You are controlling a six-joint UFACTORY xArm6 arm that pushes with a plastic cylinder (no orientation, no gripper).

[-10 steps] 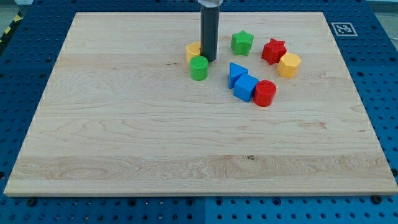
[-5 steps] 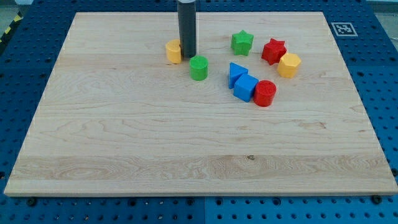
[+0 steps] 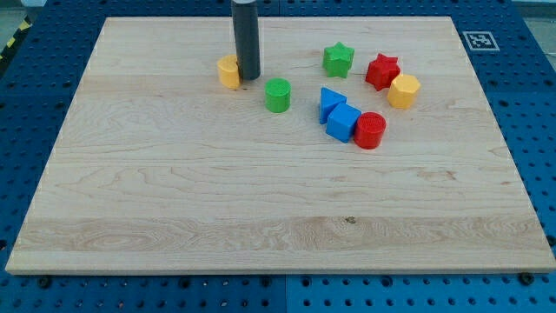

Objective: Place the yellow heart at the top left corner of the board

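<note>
No jaws on rig: rod only. My tip (image 3: 248,78) touches yellow heart (image 3: 228,71) on its view-right side; heart upper-centre of table (image 3: 174,200), target corner further view-left/up.

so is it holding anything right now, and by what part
Nothing is held; the arm has no gripper. My tip only presses against the view's right side of the yellow heart, which rests on the board.

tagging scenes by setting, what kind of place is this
Probably a robotics lab bench: a wooden board on a blue perforated table, a fiducial tag at its corner, and my tip beside a yellow heart.
</note>
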